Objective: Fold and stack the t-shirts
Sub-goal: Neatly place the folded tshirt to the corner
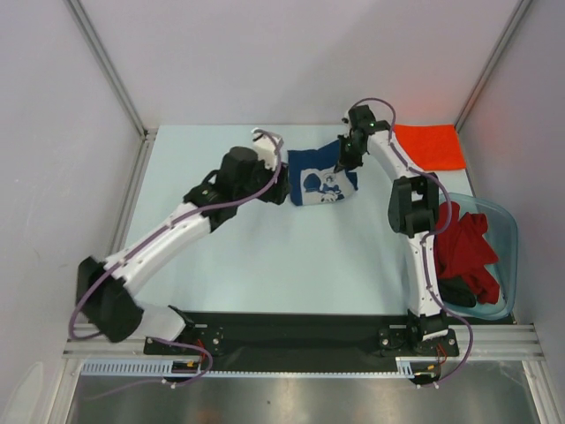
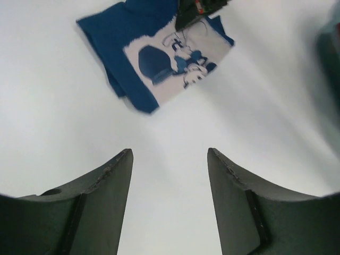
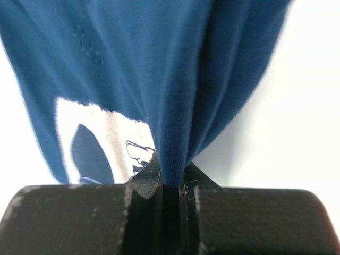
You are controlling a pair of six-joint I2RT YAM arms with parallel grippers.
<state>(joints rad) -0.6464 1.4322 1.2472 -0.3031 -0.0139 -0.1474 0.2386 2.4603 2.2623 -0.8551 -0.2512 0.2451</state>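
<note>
Navy t-shirt (image 1: 309, 172) pinched at the far middle of the table (image 1: 265, 256).
We saw our right gripper (image 3: 169, 178) clamped on a bunched fold of it, while our left gripper (image 2: 169, 154) stood parted and empty just beside.

This was a robot lab's test cell, not a home or shop. A pale desk (image 1: 265, 265) stood boxed in by plain white panels (image 1: 291, 53) behind it and at both its sides, joined by bare aluminium posts (image 1: 108, 66). Two white-and-black arms, the left arm (image 1: 172, 231) and the right arm (image 1: 408, 208), were bolted to a black plate (image 1: 291, 329) at the desk's near edge, beside a metal rail (image 1: 503, 340). Purple cables (image 1: 375, 100) ran loose along both arms. Props lay on the desk: a navy shirt (image 1: 309, 168) near its far edge, an orange shirt (image 1: 431, 146) in its far right corner, and a clear tub (image 1: 508, 221) of red shirts (image 1: 463, 247) at its right edge.
</note>
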